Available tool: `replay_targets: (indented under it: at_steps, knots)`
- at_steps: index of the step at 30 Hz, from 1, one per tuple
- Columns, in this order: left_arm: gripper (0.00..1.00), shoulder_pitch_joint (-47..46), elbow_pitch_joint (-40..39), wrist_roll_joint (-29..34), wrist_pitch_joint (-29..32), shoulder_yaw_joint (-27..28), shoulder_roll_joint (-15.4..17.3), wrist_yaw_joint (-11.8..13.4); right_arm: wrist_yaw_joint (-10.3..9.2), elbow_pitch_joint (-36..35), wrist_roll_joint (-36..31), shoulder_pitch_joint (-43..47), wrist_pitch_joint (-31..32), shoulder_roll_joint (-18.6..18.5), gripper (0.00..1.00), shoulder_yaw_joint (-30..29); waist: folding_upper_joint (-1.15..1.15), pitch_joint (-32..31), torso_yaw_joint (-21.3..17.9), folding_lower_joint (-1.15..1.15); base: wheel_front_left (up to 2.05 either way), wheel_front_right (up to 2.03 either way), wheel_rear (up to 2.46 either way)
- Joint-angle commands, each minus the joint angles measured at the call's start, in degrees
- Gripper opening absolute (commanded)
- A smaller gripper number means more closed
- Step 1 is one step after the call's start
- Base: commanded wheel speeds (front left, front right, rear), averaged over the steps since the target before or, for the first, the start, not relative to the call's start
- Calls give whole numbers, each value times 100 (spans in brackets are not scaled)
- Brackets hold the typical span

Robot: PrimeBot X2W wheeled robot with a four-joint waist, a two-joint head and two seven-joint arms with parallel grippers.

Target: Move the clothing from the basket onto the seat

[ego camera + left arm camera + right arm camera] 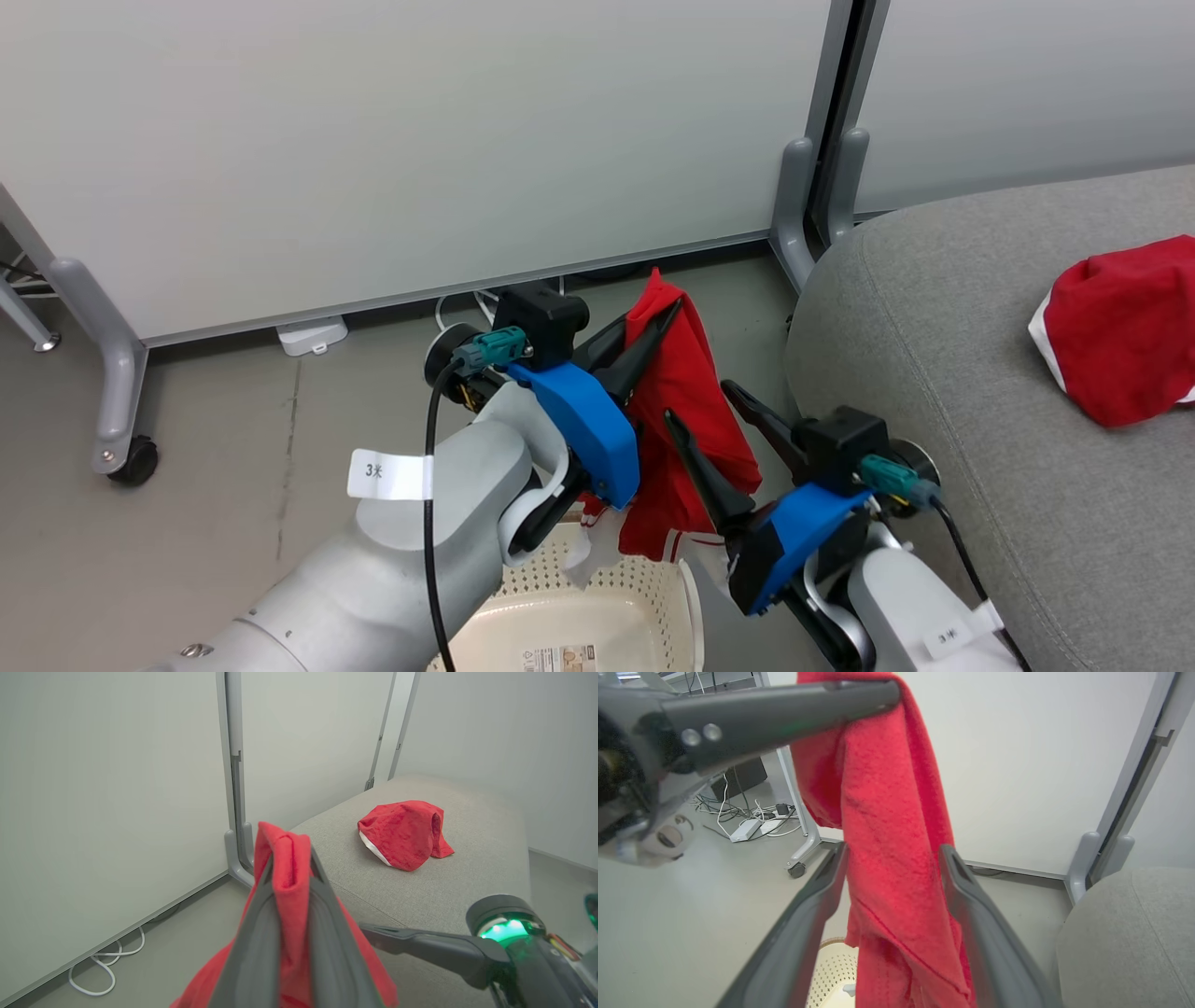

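My left gripper (pixel 665 313) is shut on the top fold of a red garment (pixel 686 411), which hangs down from it to the cream basket (pixel 597 607) below. In the left wrist view the fabric (pixel 285 891) is pinched between my closed fingertips. My right gripper (pixel 698 401) stands open just beside it. In the right wrist view the hanging cloth (pixel 892 812) passes between its spread fingers (pixel 826 891) without being squeezed. A second red garment with a white edge (pixel 1120 327) lies bunched on the grey seat (pixel 934 327) to the right.
Pale partition panels stand behind on grey feet (pixel 794 215), one with a castor (pixel 131 457). White cables (pixel 107 961) and a power block (pixel 313 336) lie on the floor by the panel. The seat's rounded edge (pixel 1125 933) is close to my right arm.
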Motion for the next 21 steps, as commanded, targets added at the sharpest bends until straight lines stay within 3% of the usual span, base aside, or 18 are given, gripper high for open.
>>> replay_targets:
  at_steps: [1,16,17,18,19,21]
  knots:
    - [0,-125,9,-29,-54,-35,7,-8,1,196,45,-219,-42,-15,100,84,0,33,6,0,0,0,0]
    - [0,-255,-17,-128,-77,-218,-36,-8,1,2022,493,-1510,-475,-14,100,789,0,197,44,0,0,0,0]
    - [0,-259,-20,-131,-79,-230,-37,-8,1,2113,564,-1561,-477,-14,84,862,0,205,47,0,0,0,0]
    - [0,-264,-22,-131,-81,-241,-38,-8,1,2198,614,-1625,-494,-14,25,931,0,211,50,0,0,0,0]
    - [0,-269,-24,-135,-84,-251,-40,-8,1,2272,676,-1681,-532,-14,0,984,0,217,53,0,0,0,0]
    - [0,-271,-26,-152,-88,-267,-39,-8,1,2386,798,-1750,-577,-14,0,1100,0,219,53,0,0,0,0]
